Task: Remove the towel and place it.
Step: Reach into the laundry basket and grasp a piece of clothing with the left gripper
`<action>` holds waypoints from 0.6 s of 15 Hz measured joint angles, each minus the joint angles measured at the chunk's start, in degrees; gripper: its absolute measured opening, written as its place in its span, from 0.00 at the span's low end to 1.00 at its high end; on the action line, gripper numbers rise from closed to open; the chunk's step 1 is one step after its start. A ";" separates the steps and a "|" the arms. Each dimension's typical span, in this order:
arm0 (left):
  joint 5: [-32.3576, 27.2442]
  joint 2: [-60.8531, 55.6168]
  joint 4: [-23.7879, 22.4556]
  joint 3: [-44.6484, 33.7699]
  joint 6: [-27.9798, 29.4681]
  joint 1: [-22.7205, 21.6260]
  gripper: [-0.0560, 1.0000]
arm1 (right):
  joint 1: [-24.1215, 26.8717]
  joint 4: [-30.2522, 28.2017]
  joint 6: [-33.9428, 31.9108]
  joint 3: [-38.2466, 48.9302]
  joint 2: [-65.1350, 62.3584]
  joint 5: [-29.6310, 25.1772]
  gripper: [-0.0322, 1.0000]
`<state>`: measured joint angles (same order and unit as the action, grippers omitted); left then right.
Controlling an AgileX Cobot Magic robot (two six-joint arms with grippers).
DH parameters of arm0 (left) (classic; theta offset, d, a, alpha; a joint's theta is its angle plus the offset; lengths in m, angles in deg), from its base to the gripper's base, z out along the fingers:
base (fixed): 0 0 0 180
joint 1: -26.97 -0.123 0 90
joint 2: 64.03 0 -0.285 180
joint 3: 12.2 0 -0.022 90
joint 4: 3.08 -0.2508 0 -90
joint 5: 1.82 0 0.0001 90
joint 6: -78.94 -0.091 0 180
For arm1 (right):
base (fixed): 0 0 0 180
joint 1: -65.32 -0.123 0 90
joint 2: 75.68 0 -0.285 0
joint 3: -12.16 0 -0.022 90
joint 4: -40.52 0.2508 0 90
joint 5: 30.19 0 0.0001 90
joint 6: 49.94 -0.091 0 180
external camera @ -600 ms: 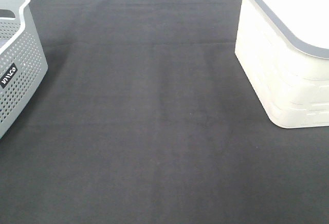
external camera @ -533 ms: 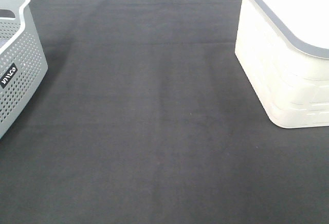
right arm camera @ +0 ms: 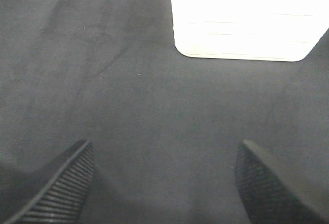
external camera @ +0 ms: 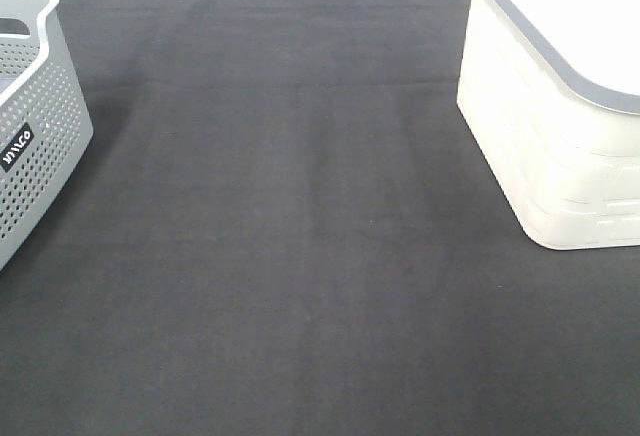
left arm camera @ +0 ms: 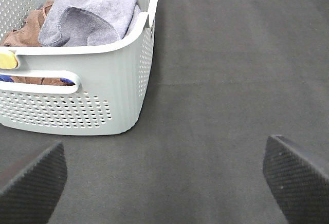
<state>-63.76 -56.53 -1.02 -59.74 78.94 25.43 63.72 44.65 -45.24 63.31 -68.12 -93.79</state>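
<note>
The greyish-lavender towel point(left arm camera: 92, 16) lies folded on top of the pile inside the grey perforated basket point(left arm camera: 123, 80) in the left wrist view. My left gripper point(left arm camera: 164, 183) is open and empty, a short way in front of the basket above the dark mat. My right gripper point(right arm camera: 164, 180) is open and empty over the mat, in front of the white bin point(right arm camera: 247, 18). Neither gripper shows in the exterior high view, where the basket point(external camera: 40, 126) stands at the left edge; the towel is hidden there.
A brown cloth point(left arm camera: 25, 29) and a yellow item point(left arm camera: 7, 59) lie in the basket beside the towel. The white bin with a grey-rimmed lid point(external camera: 560, 106) stands at the right. A dark mat point(external camera: 290, 236) covers the table between them.
</note>
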 joint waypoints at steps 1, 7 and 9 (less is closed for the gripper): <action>0.00 0.00 0.00 0.00 0.00 0.00 0.98 | 0.00 0.00 0.00 0.00 0.00 0.00 0.75; 0.00 0.00 0.00 0.00 0.00 0.00 0.98 | 0.00 0.00 0.00 0.00 0.00 0.00 0.75; 0.00 0.00 0.00 0.00 0.00 0.00 0.98 | 0.00 0.00 0.00 0.00 0.00 0.00 0.75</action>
<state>-63.76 -56.53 -1.02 -59.74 78.94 25.43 63.72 44.65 -45.24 63.31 -68.12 -93.79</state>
